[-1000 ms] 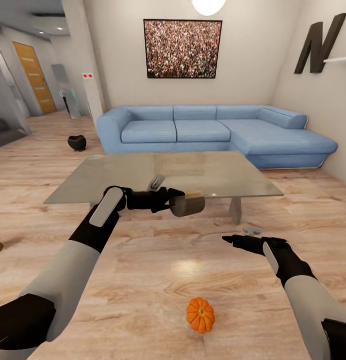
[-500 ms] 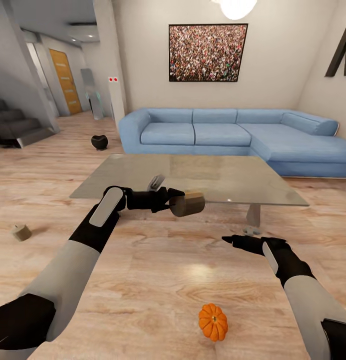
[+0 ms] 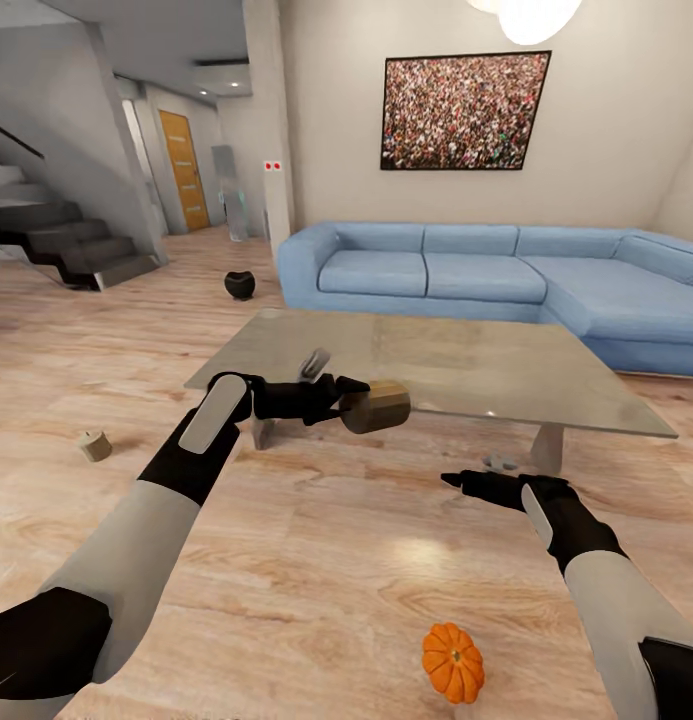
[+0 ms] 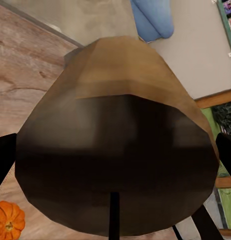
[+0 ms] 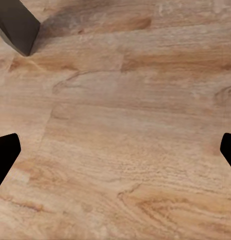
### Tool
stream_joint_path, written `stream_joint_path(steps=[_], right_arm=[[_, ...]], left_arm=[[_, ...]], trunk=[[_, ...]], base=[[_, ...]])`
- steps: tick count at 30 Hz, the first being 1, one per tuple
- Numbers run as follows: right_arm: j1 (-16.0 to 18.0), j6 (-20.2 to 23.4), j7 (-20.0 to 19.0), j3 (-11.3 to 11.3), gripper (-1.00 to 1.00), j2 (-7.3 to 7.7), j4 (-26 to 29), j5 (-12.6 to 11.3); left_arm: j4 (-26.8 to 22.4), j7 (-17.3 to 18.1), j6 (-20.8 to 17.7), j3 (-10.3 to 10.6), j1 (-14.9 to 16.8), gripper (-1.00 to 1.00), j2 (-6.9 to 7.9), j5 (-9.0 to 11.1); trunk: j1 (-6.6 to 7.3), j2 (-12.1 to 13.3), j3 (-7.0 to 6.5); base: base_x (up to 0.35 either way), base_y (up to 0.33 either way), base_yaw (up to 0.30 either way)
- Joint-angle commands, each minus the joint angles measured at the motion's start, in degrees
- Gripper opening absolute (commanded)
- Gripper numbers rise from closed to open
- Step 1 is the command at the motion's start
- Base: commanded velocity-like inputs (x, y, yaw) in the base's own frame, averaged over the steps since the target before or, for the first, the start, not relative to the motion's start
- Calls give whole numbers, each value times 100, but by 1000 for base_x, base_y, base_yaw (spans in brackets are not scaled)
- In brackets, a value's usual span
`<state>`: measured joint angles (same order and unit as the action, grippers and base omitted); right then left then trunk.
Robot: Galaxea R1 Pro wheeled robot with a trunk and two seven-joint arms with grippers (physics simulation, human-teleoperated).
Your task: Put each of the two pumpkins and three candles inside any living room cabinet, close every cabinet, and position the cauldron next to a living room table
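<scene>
Living room with a plank floor (image 3: 316,560) and a blue sofa (image 3: 466,275) behind the glass worktop (image 3: 426,365). Left fingers (image 3: 351,400) grip a tan candle (image 3: 378,406); right fingers (image 3: 456,480) are spread, empty. One pumpkin (image 3: 453,662) sits on the floor, another candle (image 3: 94,445) well off left, and a black pot (image 3: 240,285) is in plain view beyond the table.

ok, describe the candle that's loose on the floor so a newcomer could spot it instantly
Start at the glass table in front of the blue sofa, then look out over the bare plank floor on its staircase side. The loose candle lies alone there, a stubby tan cylinder. Unlike the candle in the left gripper, nothing touches it, and the pumpkin is orange and ribbed.
</scene>
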<state>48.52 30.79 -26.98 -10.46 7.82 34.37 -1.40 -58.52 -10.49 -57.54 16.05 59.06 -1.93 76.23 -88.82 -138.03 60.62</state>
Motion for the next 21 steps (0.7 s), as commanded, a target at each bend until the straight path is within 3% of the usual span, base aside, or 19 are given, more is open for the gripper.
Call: stream_joint_path(steps=[1,21], right_arm=[[0,2,0,1,100,0,0,-1],[0,6,8,9,100,-31,-9,-1]], left_arm=[[-1,3,6,0,1,-100,-2,50],[3,3,6,2,1,-100,-9,50]], trunk=[[0,0,-6],[0,0,-105]], base=[[0,0,228],[0,0,202]])
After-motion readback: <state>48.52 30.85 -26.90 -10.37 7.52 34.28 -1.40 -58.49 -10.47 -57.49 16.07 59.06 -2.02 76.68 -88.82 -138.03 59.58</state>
